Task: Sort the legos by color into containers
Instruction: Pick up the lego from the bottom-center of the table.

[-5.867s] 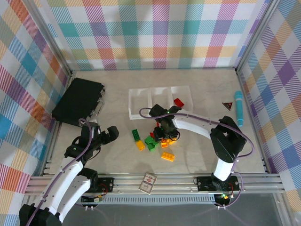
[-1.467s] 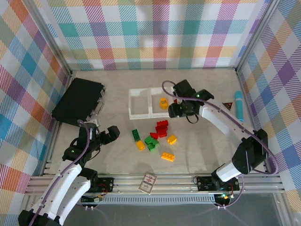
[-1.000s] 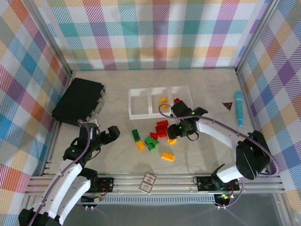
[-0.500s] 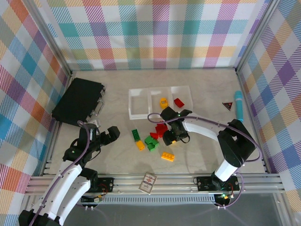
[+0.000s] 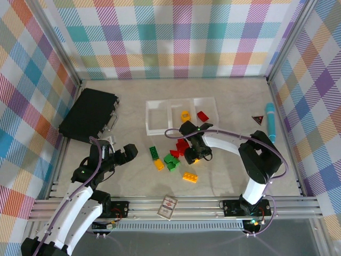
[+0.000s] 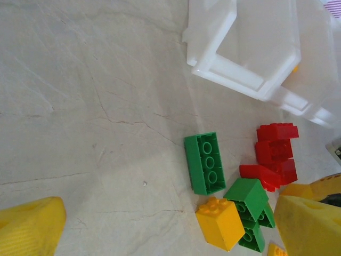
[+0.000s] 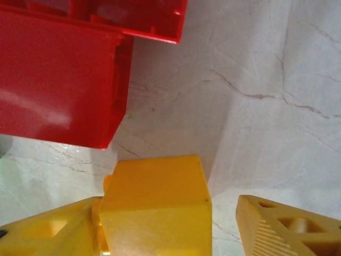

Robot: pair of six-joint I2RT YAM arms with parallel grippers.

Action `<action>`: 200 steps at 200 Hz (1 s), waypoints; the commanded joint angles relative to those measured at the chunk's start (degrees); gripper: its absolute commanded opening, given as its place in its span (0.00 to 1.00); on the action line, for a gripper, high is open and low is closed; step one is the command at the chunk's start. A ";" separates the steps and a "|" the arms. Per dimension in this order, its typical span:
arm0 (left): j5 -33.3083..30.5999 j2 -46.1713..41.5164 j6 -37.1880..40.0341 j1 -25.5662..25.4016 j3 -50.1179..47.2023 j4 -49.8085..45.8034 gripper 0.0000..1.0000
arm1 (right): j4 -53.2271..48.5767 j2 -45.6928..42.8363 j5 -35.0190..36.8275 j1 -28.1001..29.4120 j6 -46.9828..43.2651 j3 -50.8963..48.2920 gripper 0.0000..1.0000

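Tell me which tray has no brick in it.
The left tray, nearest the black box; middle tray holds a yellow brick, right tray a red brick.

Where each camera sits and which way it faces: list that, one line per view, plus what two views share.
Top external: above and behind the arms, looking down on the table; both arms show, left gripper and right gripper.
Left wrist: low over the table, facing the legos and containers; its yellow fingers at the bottom corners.
Right wrist: close above a yellow brick between its fingers, a red brick beyond.
Shared: left wrist and top views both show the long green brick.
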 commanded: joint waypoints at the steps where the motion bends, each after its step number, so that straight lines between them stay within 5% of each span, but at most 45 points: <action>1: 1.49 -0.83 1.28 -0.60 1.15 1.04 1.00 | -0.41 1.11 -0.14 0.17 -1.48 2.25 0.62; 74: 3.27 -1.80 1.30 -0.60 0.80 2.63 1.00 | -2.11 0.85 0.04 0.15 -1.46 3.50 0.40; 143: 5.58 -2.51 1.05 -0.62 0.54 5.38 1.00 | -5.66 -3.74 1.62 -1.01 -1.98 14.57 0.41; 200: 6.35 -2.49 1.18 -0.77 1.23 4.57 1.00 | -6.89 5.59 -0.22 -6.00 -6.95 34.02 0.41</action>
